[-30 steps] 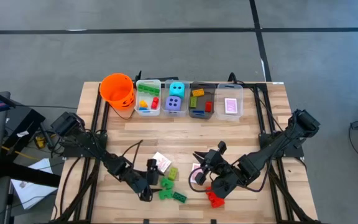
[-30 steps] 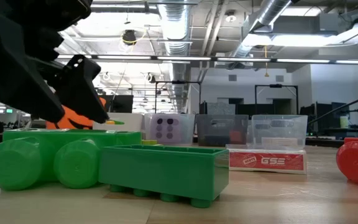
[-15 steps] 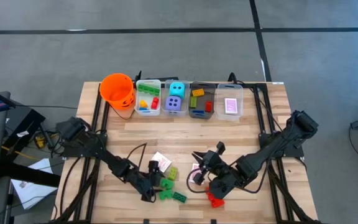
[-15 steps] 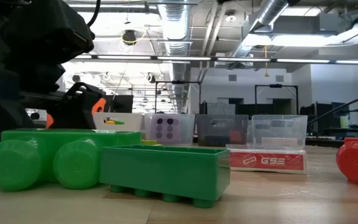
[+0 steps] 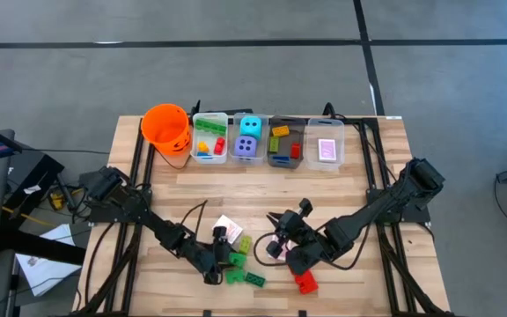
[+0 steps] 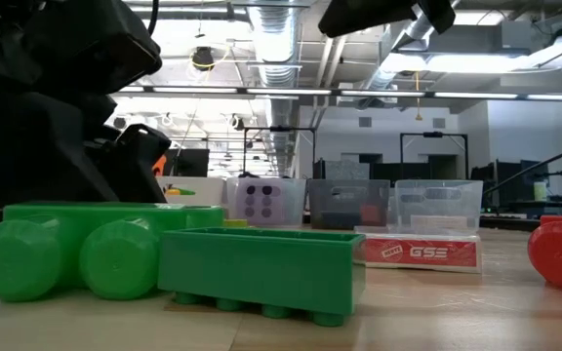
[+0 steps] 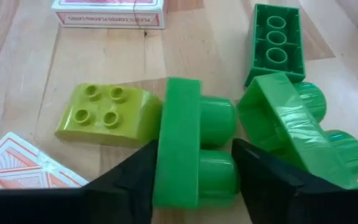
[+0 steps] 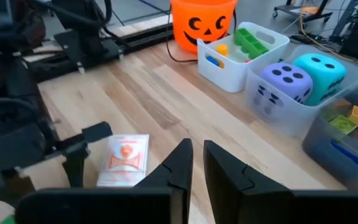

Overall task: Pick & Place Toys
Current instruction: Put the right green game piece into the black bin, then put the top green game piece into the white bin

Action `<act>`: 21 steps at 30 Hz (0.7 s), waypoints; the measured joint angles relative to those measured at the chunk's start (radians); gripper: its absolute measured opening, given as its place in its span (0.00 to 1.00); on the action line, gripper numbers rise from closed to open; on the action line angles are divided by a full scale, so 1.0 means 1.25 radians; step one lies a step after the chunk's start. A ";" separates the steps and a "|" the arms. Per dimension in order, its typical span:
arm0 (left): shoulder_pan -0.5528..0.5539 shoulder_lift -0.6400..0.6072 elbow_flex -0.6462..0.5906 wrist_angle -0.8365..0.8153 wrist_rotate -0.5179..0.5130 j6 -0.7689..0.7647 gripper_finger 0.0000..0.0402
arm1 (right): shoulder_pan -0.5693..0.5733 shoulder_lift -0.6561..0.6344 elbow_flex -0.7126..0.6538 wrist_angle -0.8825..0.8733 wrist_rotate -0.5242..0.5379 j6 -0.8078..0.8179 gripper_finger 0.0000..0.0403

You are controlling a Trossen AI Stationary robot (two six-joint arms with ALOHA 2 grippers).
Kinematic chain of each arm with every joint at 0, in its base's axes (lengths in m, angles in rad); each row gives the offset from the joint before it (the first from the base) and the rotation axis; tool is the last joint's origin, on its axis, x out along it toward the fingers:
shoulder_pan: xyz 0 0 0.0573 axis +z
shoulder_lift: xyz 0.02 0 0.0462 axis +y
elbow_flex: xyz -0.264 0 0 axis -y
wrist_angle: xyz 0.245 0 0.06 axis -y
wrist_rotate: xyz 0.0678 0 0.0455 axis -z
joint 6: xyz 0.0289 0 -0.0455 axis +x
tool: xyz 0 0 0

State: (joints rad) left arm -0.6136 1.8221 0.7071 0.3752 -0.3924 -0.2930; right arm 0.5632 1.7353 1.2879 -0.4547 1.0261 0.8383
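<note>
Left tool [image 7: 194, 171] has closed onto the green brick [image 7: 191, 152] at lower centre, its far end hidden; right tool [image 8: 194, 163] together, empty.

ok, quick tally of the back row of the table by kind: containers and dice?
Orange bucket: 1
Bins: 4
Dice, cyan and purple, sharing the second bin: 2
Total: 7

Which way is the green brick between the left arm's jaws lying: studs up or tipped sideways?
Tipped sideways: the green brick lies on edge, its studs pointing sideways along the table.
</note>
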 joint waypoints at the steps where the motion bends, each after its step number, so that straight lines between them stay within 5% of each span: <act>1: 0.000 0.000 0.000 0.000 -0.004 0.000 0.41 | 0.000 -0.001 0.001 0.000 0.001 0.000 0.09; 6: 0.003 -0.031 0.000 -0.004 -0.045 0.001 0.40 | 0.006 -0.001 0.001 -0.001 0.003 0.000 0.09; 11: 0.005 -0.170 0.000 -0.106 -0.126 0.009 0.40 | 0.005 -0.001 0.001 -0.001 0.003 0.000 0.09; 21: 0.042 -0.535 -0.022 -0.371 -0.652 0.044 0.40 | 0.010 -0.001 0.001 0.000 0.021 -0.006 0.09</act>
State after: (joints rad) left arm -0.5617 1.1539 0.6800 -0.0887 -1.2071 -0.2384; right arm 0.5763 1.7344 1.2888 -0.4550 1.0522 0.8307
